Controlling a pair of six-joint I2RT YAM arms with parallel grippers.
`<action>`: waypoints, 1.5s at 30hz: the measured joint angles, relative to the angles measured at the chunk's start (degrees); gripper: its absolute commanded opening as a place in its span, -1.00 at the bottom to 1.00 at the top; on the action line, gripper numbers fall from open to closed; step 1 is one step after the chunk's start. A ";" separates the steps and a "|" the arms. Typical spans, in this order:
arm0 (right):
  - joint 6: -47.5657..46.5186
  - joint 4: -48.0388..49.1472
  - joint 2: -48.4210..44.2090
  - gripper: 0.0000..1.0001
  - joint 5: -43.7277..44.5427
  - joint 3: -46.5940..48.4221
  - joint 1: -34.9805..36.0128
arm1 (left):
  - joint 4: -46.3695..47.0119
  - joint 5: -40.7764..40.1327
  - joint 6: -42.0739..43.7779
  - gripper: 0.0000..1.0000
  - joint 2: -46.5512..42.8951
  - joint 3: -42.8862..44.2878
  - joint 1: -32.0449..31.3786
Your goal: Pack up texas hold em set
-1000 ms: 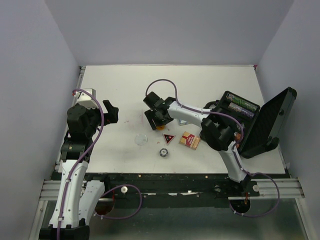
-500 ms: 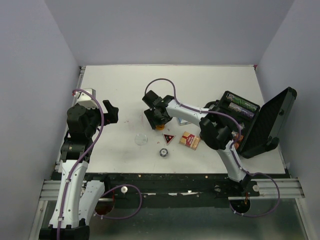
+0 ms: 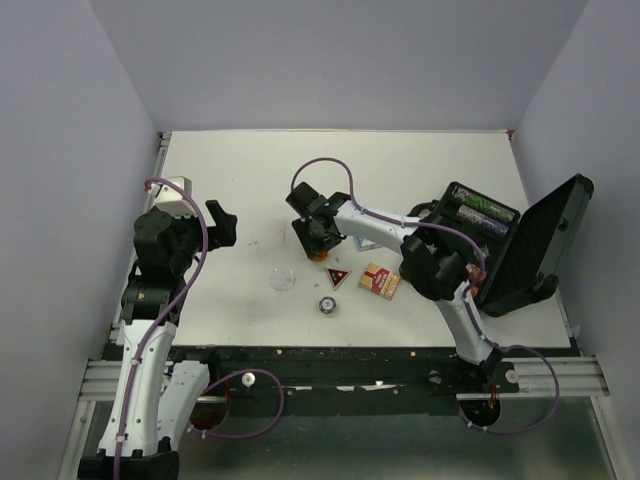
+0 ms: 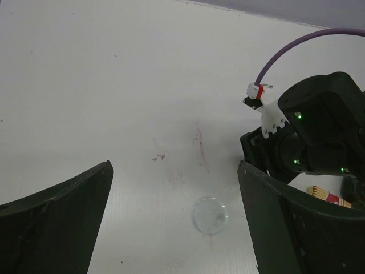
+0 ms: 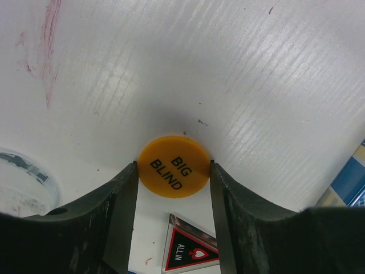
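Where fingers (image 5: 114, 217) pinch orange marker (image 5: 174, 166), triangle (image 5: 188, 248) lies near.

round marker (image 5: 174, 166): orange, black lettering | triangular marker (image 5: 191, 251): red-black | case (image 3: 535, 245): black | table (image 3: 250, 180): white

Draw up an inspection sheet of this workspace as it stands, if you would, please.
Surface: white table, faint red smudges.
Job's things: black case open at the right edge, chip rows inside. Out on the table: red card box, triangular marker, clear marker, small round marker, orange marker. Blue card box mostly hidden.
Clutter: nothing seen.
Grippers: left gripper open, empty, above the table. Right gripper has its fingers against both edges of the flat-lying orange marker.
Cables: purple cables loop along both arms, off the pieces.
Surroundings: plain grey walls; metal rail at the near edge.
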 measured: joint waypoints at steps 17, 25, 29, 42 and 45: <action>1.95 3.08 -12.39 -0.02 2.91 -12.37 -4.31 | -0.02 -0.02 0.00 0.97 0.00 0.00 0.00; 2.36 4.22 -22.12 -0.04 4.20 -19.34 -12.26 | 0.00 0.00 0.02 0.97 0.00 0.00 0.00; 2.38 4.00 -26.53 -0.05 5.51 -23.17 -18.84 | 0.24 0.00 0.00 0.97 0.24 -0.13 0.00; 3.02 2.60 -38.18 -0.10 6.71 -31.26 -40.04 | 1.60 -0.59 -0.50 0.97 1.90 -2.32 -6.97; 3.43 2.03 -38.64 -0.10 6.54 -33.90 -44.72 | 1.60 -1.27 -0.48 0.97 1.25 -2.47 -9.01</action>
